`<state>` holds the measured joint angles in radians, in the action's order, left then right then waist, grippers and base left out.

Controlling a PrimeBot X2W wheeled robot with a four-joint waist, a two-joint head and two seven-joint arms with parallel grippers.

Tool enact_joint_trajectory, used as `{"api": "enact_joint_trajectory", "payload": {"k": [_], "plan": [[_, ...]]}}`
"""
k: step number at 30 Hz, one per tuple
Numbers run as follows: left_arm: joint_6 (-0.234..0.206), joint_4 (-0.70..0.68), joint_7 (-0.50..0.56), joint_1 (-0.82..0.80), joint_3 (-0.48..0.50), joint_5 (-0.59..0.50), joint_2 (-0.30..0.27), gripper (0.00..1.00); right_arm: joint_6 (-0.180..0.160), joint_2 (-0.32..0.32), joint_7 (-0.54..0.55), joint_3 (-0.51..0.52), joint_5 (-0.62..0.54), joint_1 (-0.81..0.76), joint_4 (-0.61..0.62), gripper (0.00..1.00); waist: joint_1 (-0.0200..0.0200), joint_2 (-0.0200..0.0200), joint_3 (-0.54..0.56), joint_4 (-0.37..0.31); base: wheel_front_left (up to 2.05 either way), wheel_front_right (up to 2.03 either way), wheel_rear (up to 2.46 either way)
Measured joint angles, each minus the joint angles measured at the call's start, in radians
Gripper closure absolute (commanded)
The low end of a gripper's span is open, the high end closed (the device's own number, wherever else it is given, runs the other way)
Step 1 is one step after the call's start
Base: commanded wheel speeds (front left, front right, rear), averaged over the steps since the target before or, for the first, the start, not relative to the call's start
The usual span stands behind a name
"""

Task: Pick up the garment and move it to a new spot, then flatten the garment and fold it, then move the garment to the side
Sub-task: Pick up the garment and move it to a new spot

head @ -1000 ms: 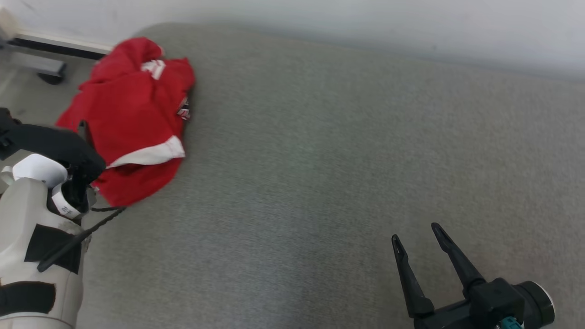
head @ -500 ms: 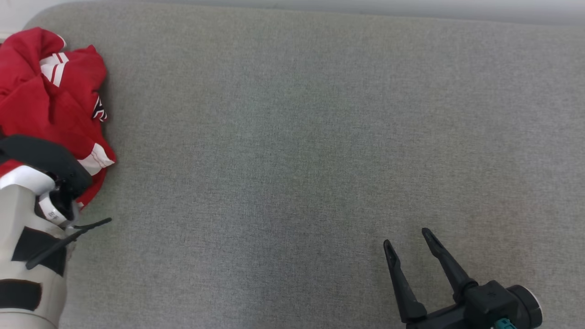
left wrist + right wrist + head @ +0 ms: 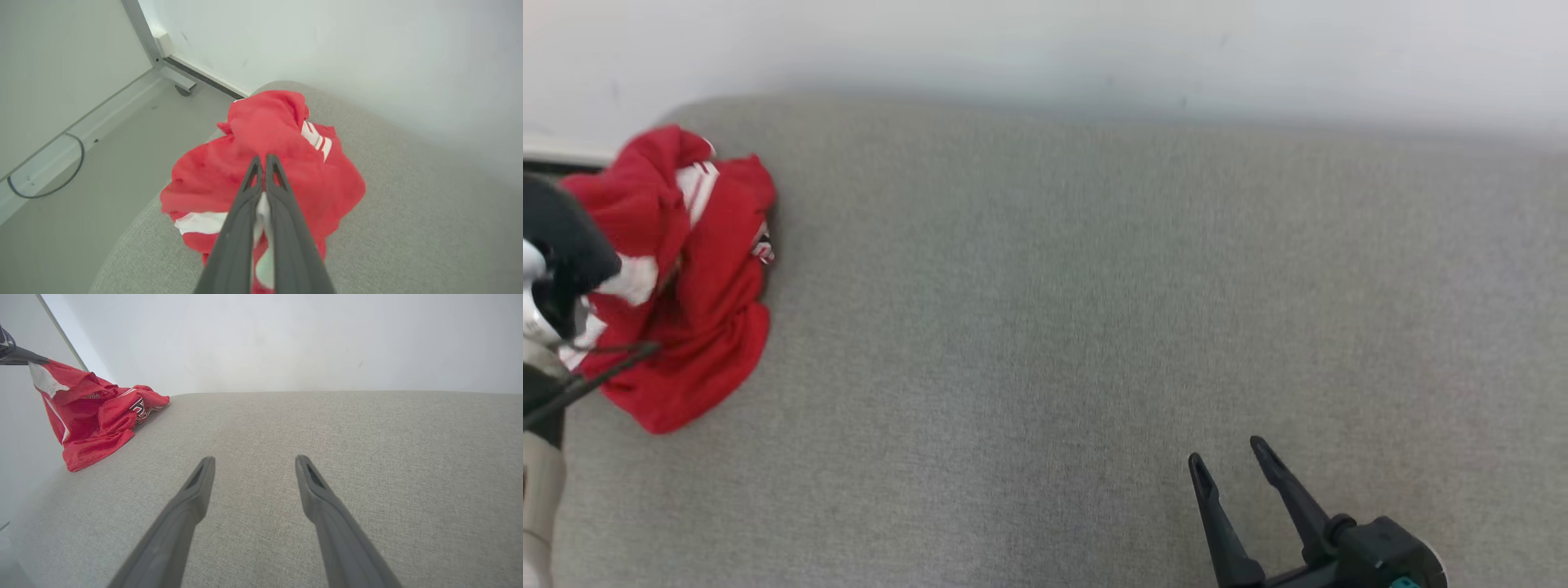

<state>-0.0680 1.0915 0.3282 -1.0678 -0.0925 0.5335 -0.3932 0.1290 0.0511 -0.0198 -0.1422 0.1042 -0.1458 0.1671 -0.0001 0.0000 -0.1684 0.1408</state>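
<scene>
The garment is a crumpled red jersey with white bands, lying at the left end of the grey cushion. In the left wrist view my left gripper is shut, with white and red cloth of the garment pinched between its fingers. The right wrist view shows those dark fingers holding a white-edged corner of the garment raised above the cushion, the rest trailing down onto it. My right gripper stands open and empty over the cushion's near right, far from the garment; its fingers spread wide.
A pale wall runs behind the cushion. Left of the cushion's rounded end is grey floor with a loose cable and a metal frame leg with a caster.
My left gripper has shut on the garment and lifted one edge, bunching the cloth. The head camera has shifted. The right gripper stays open in the same place.
</scene>
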Motion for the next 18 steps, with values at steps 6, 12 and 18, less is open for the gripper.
{"api": "enact_joint_trajectory", "payload": {"k": [6,12,18], "plan": [[0.044,-0.081,0.032,-0.067,-0.057,-0.039,-0.007,1.00,0.000,0.000,-0.049,-0.003,0.051,-0.007,-0.062,0.00,-0.0001,-0.0001,0.102,0.002,0.00,0.00,0.00],[0.093,-0.205,0.051,-0.147,-0.109,-0.057,0.032,1.00,0.000,0.000,-0.080,0.013,0.064,-0.008,-0.100,0.00,-0.0003,-0.0002,0.181,-0.027,0.00,0.00,0.00],[0.131,-0.328,0.070,-0.206,-0.160,-0.051,0.127,1.00,0.000,0.000,-0.095,0.038,0.065,0.002,-0.122,0.00,-0.0002,-0.0001,0.215,-0.101,0.00,0.00,0.00]]}}
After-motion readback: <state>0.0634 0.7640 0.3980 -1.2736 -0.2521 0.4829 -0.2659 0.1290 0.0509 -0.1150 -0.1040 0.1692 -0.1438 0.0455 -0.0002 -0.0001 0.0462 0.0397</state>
